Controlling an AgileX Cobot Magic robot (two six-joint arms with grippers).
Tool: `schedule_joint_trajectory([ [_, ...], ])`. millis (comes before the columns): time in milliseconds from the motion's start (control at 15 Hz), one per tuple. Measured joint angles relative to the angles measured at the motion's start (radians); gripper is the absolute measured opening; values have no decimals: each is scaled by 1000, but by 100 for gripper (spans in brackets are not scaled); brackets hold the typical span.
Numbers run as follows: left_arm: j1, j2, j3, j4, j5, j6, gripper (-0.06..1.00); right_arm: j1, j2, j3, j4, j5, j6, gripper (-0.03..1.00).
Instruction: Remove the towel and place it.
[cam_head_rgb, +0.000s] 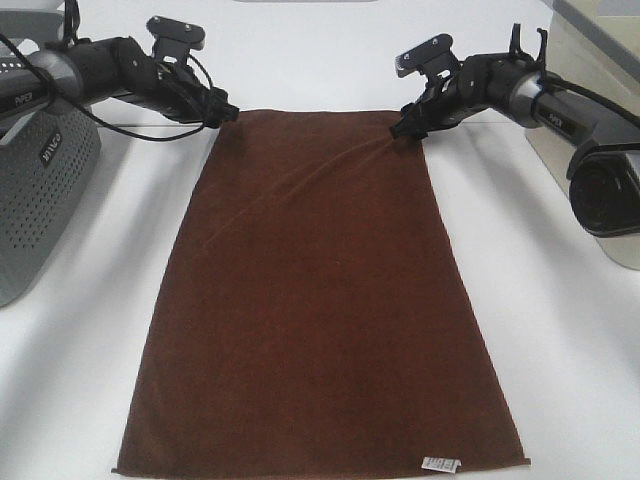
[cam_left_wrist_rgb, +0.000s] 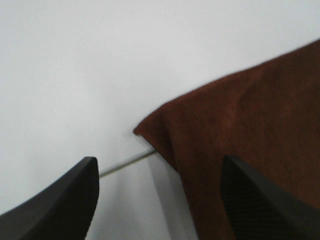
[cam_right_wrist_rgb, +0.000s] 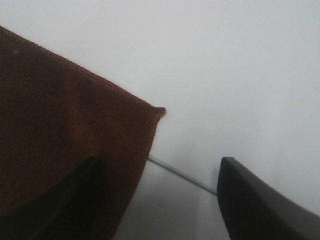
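Flat lies one towel (cam_head_rgb: 320, 300), each open tool, left (cam_head_rgb: 222, 110) and right (cam_head_rgb: 402, 127), straddling a far corner.

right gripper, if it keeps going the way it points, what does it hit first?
Most likely the towel: its far corner already sits between the open jaws of the right gripper, one jaw over cloth. Under that, the table. Depth is unclear.

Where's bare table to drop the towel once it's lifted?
Bare table runs right of the towel, up to the grey housing. Another strip lies left, between the towel and the perforated grey bin. The far edge is crowded: left hand and right hand sit at the towel's far corners.
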Motion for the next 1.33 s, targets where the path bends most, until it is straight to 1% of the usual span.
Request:
schedule_joint_trajectory([
  [67,0,0,0,0,-48,-33,63,0,-13,2,14,33,0,65],
  [133,0,0,0,0,-71,-59,63,0,-29,5,32,52,0,65],
  [200,0,0,0,0,-72,-71,63,0,-52,5,52,75,0,65],
  [333,0,0,-5,0,-34,-76,63,0,-95,5,87,107,0,65],
  [400,0,-5,-40,0,68,-81,64,-1,-155,5,134,185,0,65],
  [467,0,-17,-65,0,125,-81,66,-1,-190,5,155,243,0,65],
  [533,0,-46,-84,0,203,-84,68,-1,-223,5,167,313,7,65],
  [600,0,-84,-103,0,307,-94,71,-1,-261,5,175,395,31,68],
  [733,0,-185,-123,0,504,-144,77,-1,-348,5,176,548,127,76],
  [867,2,-282,-127,25,651,-222,79,-1,-445,5,160,676,218,80],
  [933,8,-328,-127,53,712,-255,80,-1,-500,5,147,720,242,80],
  [1000,23,-365,-127,84,749,-284,80,-3,-548,5,132,750,253,80],
  [1067,52,-403,-127,114,788,-316,80,-13,-593,5,125,777,271,80],
  [1200,126,-463,-127,169,869,-376,80,-48,-662,5,111,784,316,80],
  [1267,167,-486,-127,184,889,-387,80,-61,-686,5,93,785,332,80],
  [1333,192,-503,-127,186,893,-387,80,-64,-712,9,84,790,343,80],
])
